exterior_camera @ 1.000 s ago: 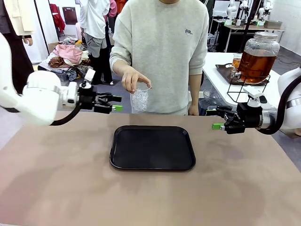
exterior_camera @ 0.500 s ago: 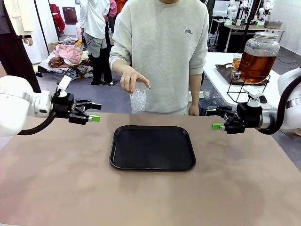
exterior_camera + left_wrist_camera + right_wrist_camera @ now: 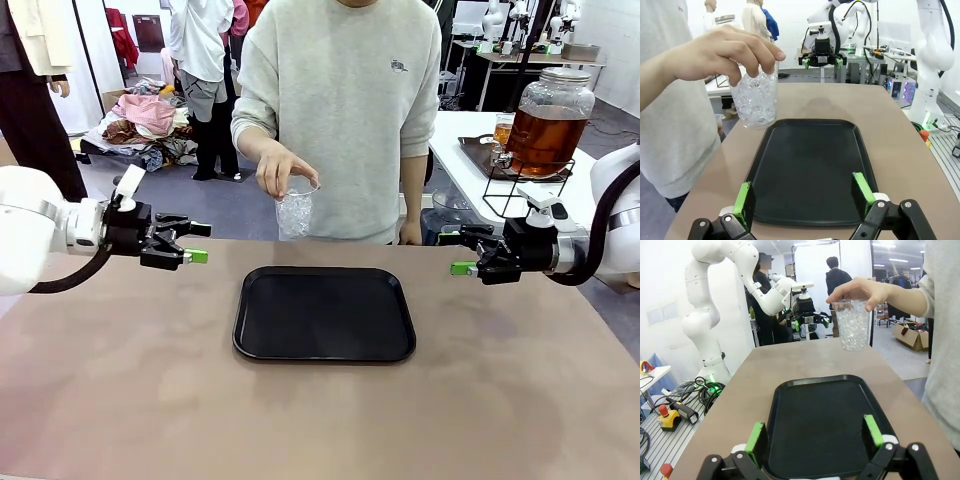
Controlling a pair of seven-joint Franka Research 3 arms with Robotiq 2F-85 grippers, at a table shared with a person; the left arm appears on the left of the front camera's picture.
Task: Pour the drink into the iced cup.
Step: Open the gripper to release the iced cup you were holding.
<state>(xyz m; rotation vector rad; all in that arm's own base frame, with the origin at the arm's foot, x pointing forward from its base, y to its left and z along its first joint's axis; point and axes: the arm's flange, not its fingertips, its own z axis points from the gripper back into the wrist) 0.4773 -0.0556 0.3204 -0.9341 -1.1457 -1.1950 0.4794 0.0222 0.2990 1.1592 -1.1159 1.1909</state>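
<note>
A person's hand [image 3: 283, 168] grips a clear iced cup [image 3: 296, 211] by its rim, above the table's far edge behind the black tray [image 3: 325, 313]. The same cup [image 3: 756, 97] full of ice hangs past the tray's far left corner in the left wrist view, and the cup [image 3: 853, 325] hangs beyond the tray in the right wrist view. The drink [image 3: 546, 130], amber in a large glass jar with a metal lid, stands on a wire stand on a side table at the back right. My left gripper [image 3: 193, 243] hovers open left of the tray. My right gripper [image 3: 455, 253] hovers open right of it. Both hold nothing.
The tray [image 3: 810, 167] is bare and lies in the middle of the brown table [image 3: 150, 400]. A white side table [image 3: 470, 160] stands at the back right. People and piled clothes are behind the person at the back left.
My left arm has pulled back to the left and lowered a little, away from the cup. The right arm and the person's cup have stayed where they were.
</note>
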